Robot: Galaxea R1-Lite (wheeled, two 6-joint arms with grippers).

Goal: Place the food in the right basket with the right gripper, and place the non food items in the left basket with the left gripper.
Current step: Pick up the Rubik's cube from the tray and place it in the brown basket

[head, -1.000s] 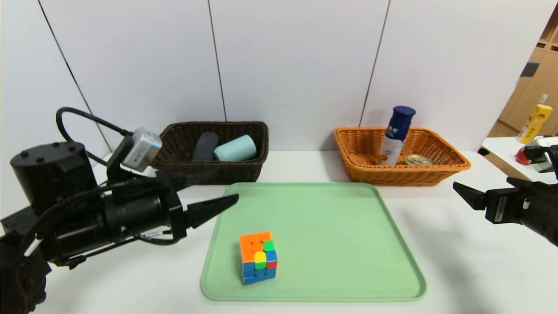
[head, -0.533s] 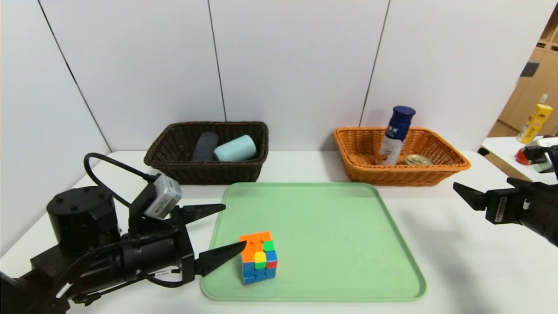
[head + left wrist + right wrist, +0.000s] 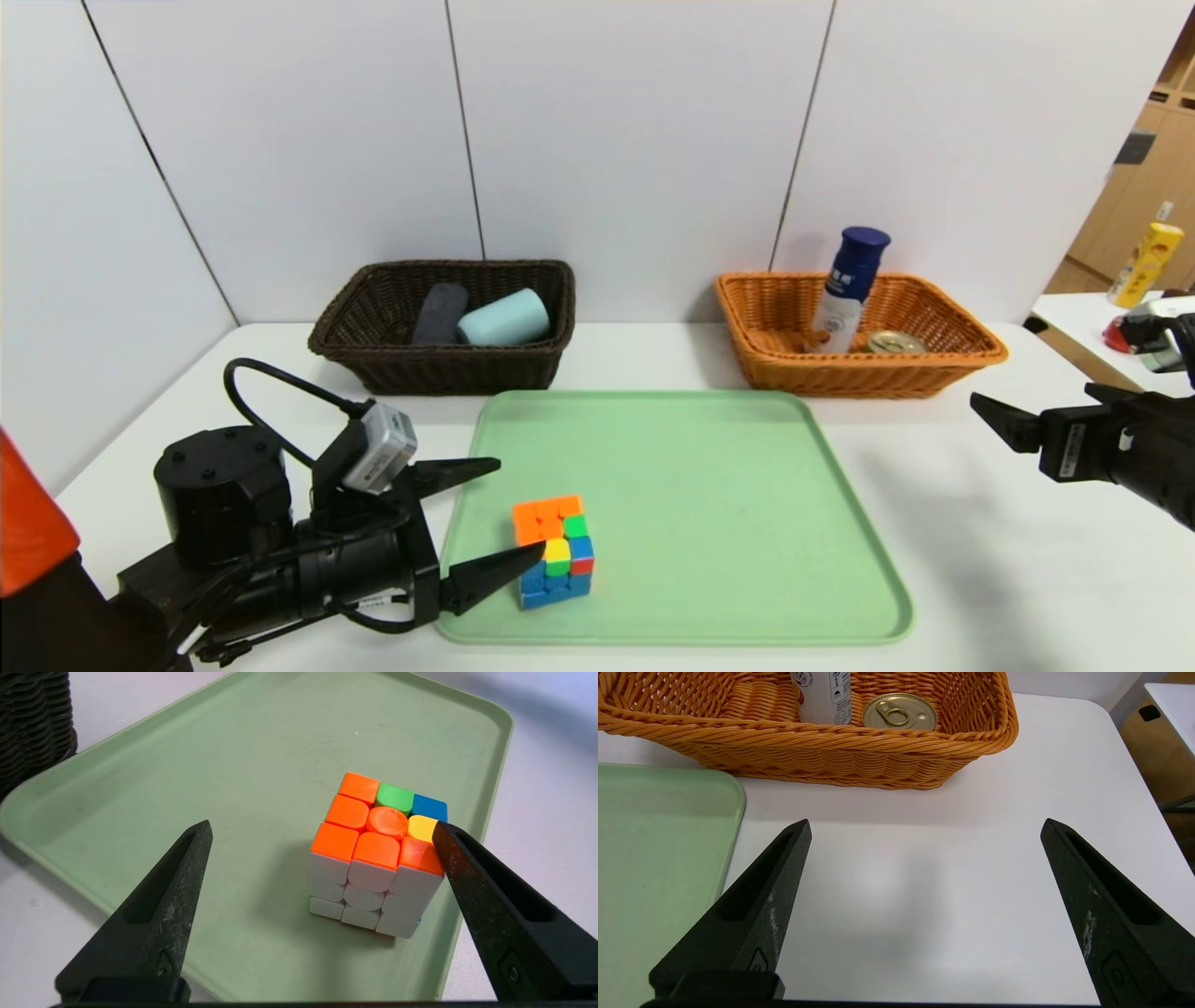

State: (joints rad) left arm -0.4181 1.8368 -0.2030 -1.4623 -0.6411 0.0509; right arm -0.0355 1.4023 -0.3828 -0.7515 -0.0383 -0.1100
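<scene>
Reaching low over the near-left edge of the green tray (image 3: 709,485), the left gripper (image 3: 499,513) is hanging with its fingers spread wide, and the puzzle cube (image 3: 554,551) is sitting at about 8 o'clock of the tray's middle. One fingertip (image 3: 444,833) is crowding a top corner of the cube, so shifting sideways looks wise, to bring the cube squarely between both fingers before pinching on two flat opposite faces. The left basket (image 3: 448,369) is waiting at 11 o'clock of the tray, holding the cup (image 3: 502,317) and the rolled towel (image 3: 439,313). The right gripper (image 3: 1046,411) is idling, spread, at 3 o'clock, near the right basket (image 3: 859,373) with the bottle (image 3: 848,289) and tin (image 3: 894,342). A white table (image 3: 1008,579) is carrying everything, with pale wall panels (image 3: 635,140) behind.
</scene>
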